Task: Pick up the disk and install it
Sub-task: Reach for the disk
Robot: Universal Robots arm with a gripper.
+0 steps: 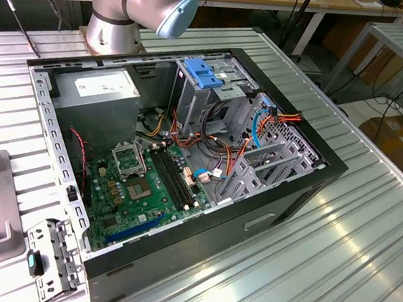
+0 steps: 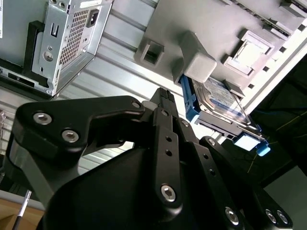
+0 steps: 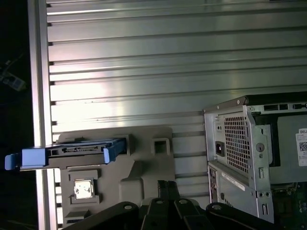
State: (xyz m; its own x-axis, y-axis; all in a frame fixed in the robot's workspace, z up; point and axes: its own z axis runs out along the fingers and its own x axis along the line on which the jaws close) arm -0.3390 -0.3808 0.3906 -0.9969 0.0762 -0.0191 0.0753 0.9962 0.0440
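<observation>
Disk (image 3: pixel 76 149) is standing on edge in the grey holder (image 3: pixel 144 163) at the table's (image 3: pixel 144 57) border, and I am seeing its blue rail ends jutting past that border in the first wrist view. My pincer (image 2: pixel 162 96) is hovering over the holder with its fingers pressed together, gripping nothing. It is not touching the disk, which is sitting near the fingertips, off to one side. The open computer case (image 1: pixel 186 157) is lying beside the holder.

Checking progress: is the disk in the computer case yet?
Out. The disk sits in the grey holder on the table, apart from the case.
</observation>
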